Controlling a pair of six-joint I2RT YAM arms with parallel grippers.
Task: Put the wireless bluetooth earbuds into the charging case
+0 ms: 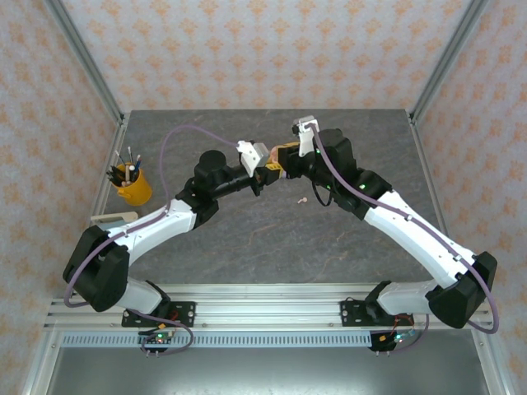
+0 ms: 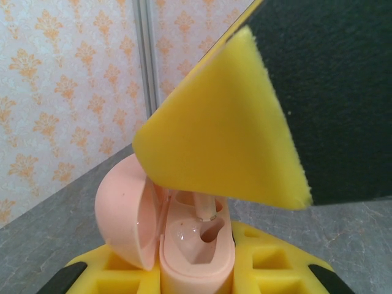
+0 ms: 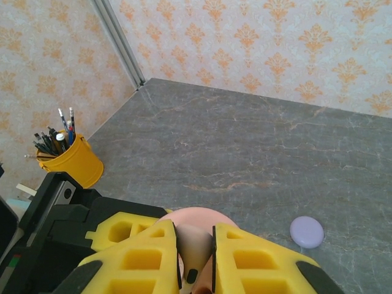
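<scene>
Right end effector pinches a pale pink stemmed earbud narrowly, just over the open round pink plastic charging case clamped in the left end effector. Line the stem with its socket; press gently, straight in.

Pale pink round charging case, upright and raised off the table, lid swung open to the left. Pale pink earbud just above one socket. Second pink earbud loose near table centre. Lilac case closed, flat on table.
</scene>
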